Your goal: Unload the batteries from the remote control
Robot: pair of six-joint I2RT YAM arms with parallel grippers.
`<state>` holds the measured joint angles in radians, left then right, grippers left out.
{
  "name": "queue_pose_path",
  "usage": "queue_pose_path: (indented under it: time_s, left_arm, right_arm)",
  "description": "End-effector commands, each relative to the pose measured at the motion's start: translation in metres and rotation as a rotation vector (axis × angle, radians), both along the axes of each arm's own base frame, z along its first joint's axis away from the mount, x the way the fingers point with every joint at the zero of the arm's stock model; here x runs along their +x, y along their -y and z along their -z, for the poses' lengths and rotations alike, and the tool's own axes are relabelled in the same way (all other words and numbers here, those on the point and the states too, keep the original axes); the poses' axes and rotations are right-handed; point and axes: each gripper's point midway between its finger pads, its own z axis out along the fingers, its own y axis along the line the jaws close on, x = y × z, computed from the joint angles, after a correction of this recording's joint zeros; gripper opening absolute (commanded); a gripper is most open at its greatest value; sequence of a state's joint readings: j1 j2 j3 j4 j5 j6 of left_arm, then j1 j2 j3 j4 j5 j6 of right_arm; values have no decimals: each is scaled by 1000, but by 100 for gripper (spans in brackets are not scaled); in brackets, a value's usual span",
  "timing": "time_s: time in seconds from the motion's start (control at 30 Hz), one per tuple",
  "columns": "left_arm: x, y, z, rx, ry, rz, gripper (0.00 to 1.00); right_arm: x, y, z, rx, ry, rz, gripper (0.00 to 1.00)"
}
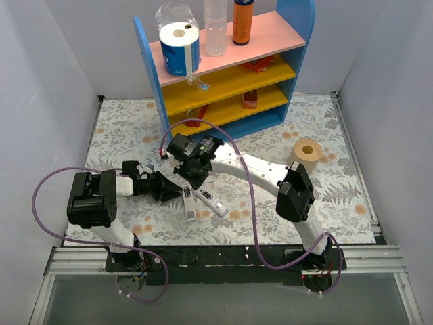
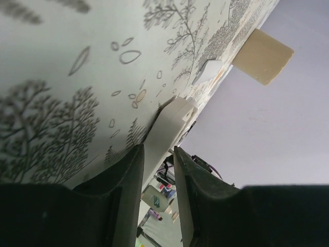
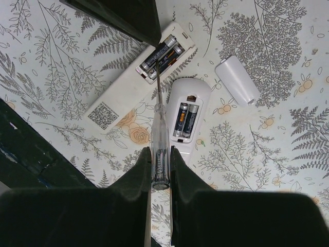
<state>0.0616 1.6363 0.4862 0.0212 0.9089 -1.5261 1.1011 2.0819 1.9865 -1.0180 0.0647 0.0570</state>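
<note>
Two white remotes lie back up with their battery bays uncovered. The long remote control [image 3: 123, 98] [image 1: 190, 203] holds two dark batteries [image 3: 162, 54]. The rounded remote [image 3: 191, 92] [image 1: 211, 202] holds two more batteries [image 3: 185, 118]. My right gripper [image 3: 160, 150] [image 1: 197, 181] is shut on a clear-handled screwdriver [image 3: 160, 154], whose tip rests in the long remote's bay. My left gripper [image 2: 157, 149] [image 1: 172, 189] is at the long side of the long remote [image 2: 169, 123], jaws a little apart. I cannot tell whether they press on it.
A loose white battery cover [image 3: 236, 80] [image 2: 208, 72] lies beside the remotes. A tan tape roll [image 1: 308, 152] [image 2: 262, 56] sits to the right. A blue shelf [image 1: 152, 68] with bottles and a wrapped paper roll [image 1: 179, 47] stands at the back. Grey walls close in both sides.
</note>
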Motion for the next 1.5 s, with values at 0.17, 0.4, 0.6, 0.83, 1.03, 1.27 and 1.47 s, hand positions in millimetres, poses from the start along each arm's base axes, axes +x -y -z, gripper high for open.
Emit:
queue_pose_path:
  time_s: [0.17,0.4,0.6,0.83,1.03,1.27,1.47]
  left_arm:
    - [-9,7,11,-7,-85,15,26]
    - [-9,8,12,-2,-86,21,14]
    - [-10,9,12,1,-80,28,0]
    - [-7,6,12,28,-60,31,0]
    - [-5,3,11,66,-52,37,0]
    - [-7,2,14,86,-51,43,1]
    - [-8,3,15,90,-51,50,1]
  right_arm:
    - [-1,-9,4,-47,38,-47,1]
    - [-12,-4,20,-35,9,-116,1]
    - [-21,7,34,68,-62,-112,1]
    - [-22,25,41,100,-38,-34,1]
    - [0,20,20,153,68,31,1]
    - [16,15,13,203,136,94,1]
    - [22,25,8,224,188,154,1]
